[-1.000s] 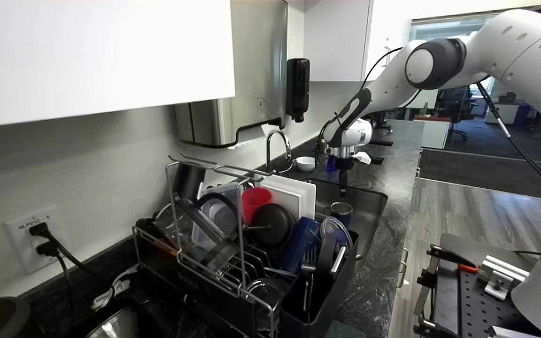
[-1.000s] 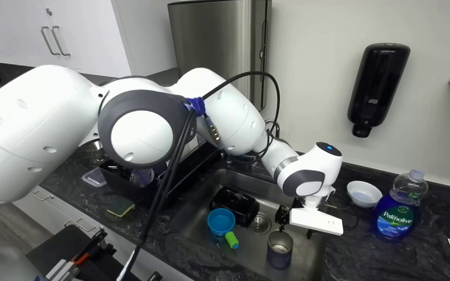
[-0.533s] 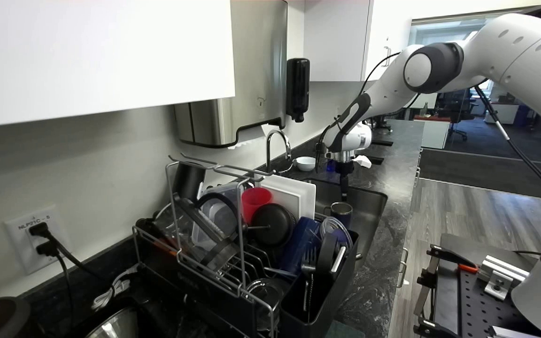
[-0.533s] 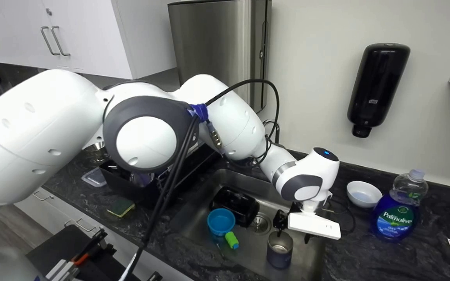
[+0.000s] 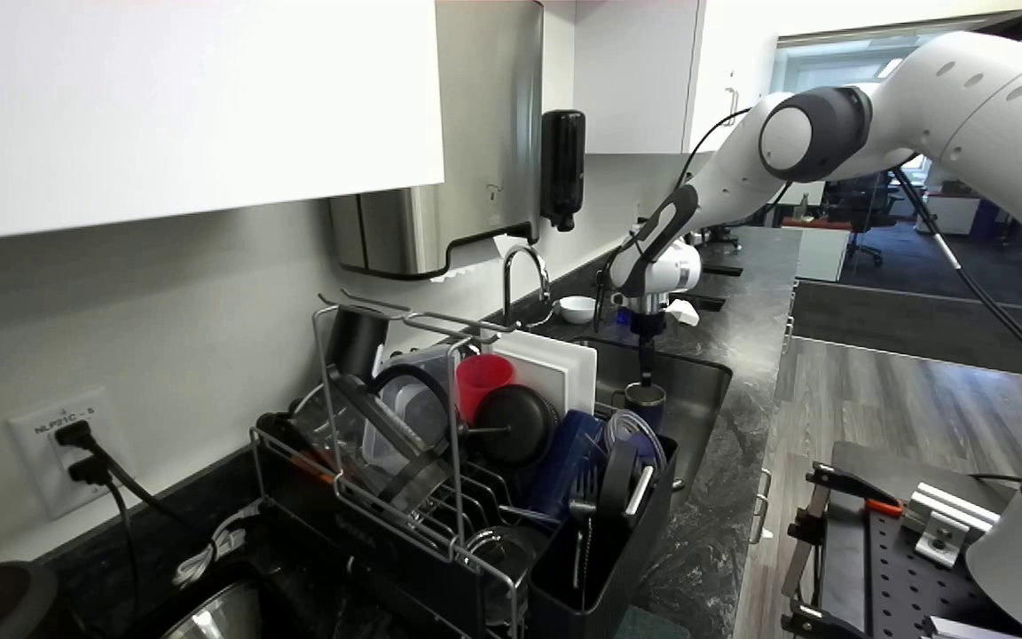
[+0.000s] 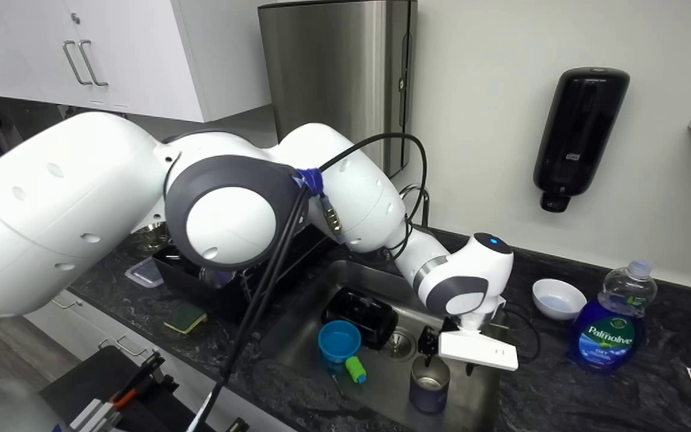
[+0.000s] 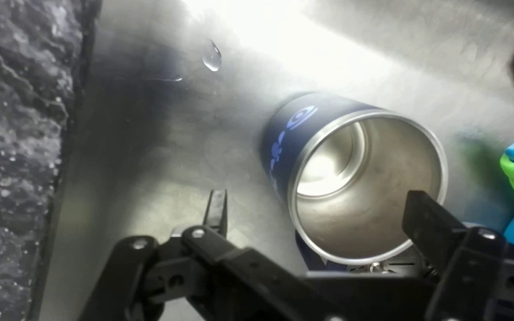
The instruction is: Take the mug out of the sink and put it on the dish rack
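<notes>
The mug is dark blue with a steel rim and inside. It stands upright in the steel sink [image 6: 471, 402] and shows in both exterior views [image 5: 647, 413] [image 6: 429, 393] and in the wrist view [image 7: 283, 138]. My gripper [image 7: 318, 196] is open, pointing down, with its fingers wide apart at the mug's mouth. In the wrist view one finger overlaps the rim and opening; the other is apart from the mug, over the sink floor. The mug's handle is partly hidden by the gripper. The dish rack [image 5: 456, 444] is wire and black, loaded with dishes, in an exterior view.
A blue cup [image 6: 339, 341], a green-handled item [image 6: 355, 368] and a black container [image 6: 360, 317] are in the sink. A white bowl [image 6: 559, 298] and a soap bottle [image 6: 609, 333] stand beside it. The rack holds a red cup [image 5: 482, 382] and white plates [image 5: 555, 359]. The faucet [image 5: 507, 284] rises behind.
My gripper has come down to the mug's mouth and shifted slightly in an exterior view. The mug has not moved.
</notes>
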Available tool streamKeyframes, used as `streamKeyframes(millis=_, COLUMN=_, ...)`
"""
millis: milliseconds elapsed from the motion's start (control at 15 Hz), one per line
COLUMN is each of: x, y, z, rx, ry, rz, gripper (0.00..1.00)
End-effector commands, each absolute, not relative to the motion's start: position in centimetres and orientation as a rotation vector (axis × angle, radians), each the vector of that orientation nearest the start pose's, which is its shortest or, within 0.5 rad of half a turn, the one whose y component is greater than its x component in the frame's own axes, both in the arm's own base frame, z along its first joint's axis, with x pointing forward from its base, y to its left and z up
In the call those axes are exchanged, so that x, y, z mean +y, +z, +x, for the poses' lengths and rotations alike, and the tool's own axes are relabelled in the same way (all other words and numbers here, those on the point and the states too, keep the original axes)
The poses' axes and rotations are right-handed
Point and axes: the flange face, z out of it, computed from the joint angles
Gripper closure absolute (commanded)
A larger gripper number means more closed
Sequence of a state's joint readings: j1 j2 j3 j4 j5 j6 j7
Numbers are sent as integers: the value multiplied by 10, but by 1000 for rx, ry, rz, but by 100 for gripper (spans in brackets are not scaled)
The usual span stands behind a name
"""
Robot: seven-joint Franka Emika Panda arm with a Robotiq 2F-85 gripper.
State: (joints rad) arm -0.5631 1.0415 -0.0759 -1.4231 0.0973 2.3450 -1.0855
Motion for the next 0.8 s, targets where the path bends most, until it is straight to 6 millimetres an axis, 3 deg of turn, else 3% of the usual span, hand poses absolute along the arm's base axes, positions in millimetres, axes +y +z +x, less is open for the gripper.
streamKeyframes(millis=0, x=-404, y=53, z=562, rx=-637, ry=95, rz=-3012, gripper=0)
streamKeyframes(millis=733, x=-406, y=45, z=562, rx=-618, ry=96, rz=-3017, gripper=0)
